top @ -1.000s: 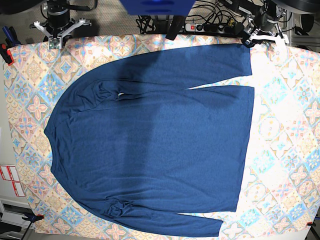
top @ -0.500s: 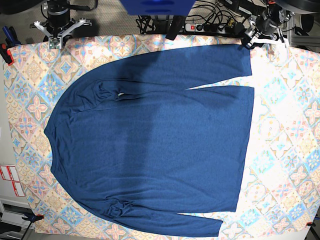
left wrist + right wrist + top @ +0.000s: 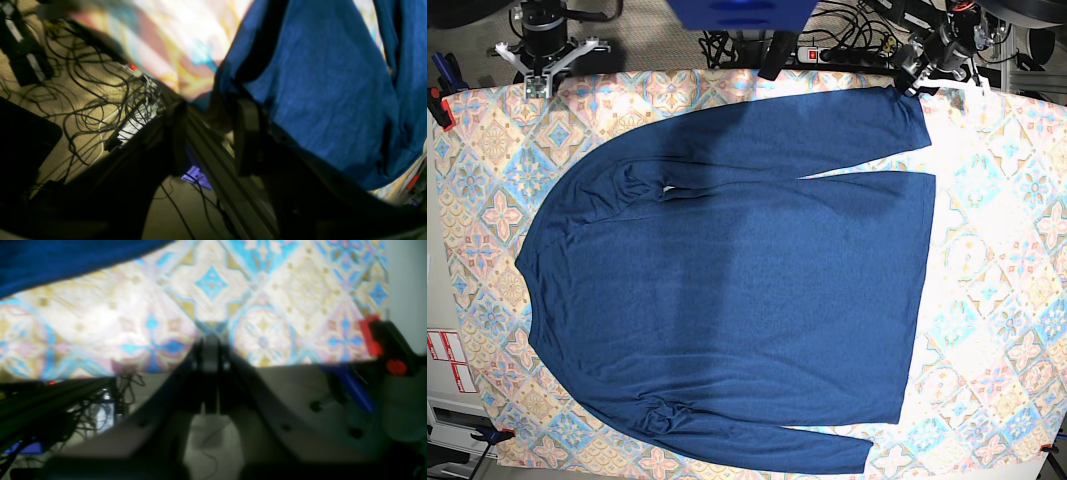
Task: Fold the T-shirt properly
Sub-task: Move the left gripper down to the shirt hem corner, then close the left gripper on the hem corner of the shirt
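The right gripper sits at the top-left corner of the table in the base view, its fingers pressed together on nothing, parked over the edge of the tablecloth with the patterned cloth below its fingertips. Moving across, the shirt lies spread flat over the middle of the cloth, collar end to the left, hem to the right, one sleeve laid along the far edge and the other along the near edge. Over on the right, the left gripper is at the table's far rim by the cuff of that upper sleeve. Its fingers stand apart, with the cuff's corner just ahead of the gap; the wrist view is dark and blurred there, so I can't say whether cloth is actually between them.

The step looks like taking that cuff to fold the sleeve in. To do it well, get both layers of the cuff fully into the gap before closing, lift only enough to clear the body, and carry it straight across so the sleeve lands flat without dragging the shoulder.
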### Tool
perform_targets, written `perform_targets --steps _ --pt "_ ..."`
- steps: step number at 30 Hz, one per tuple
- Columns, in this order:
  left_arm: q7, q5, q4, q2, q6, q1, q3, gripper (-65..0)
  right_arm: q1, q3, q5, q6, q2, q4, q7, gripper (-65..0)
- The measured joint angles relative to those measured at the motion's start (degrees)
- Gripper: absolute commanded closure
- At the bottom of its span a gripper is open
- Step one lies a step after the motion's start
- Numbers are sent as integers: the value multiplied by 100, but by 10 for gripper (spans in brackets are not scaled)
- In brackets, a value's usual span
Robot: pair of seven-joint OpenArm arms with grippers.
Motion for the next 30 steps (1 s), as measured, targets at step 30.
perform_targets --steps 30 --pt "-68 -210 839 13 -177 632 0 -213 15 0 2 20 -2 11 2 0"
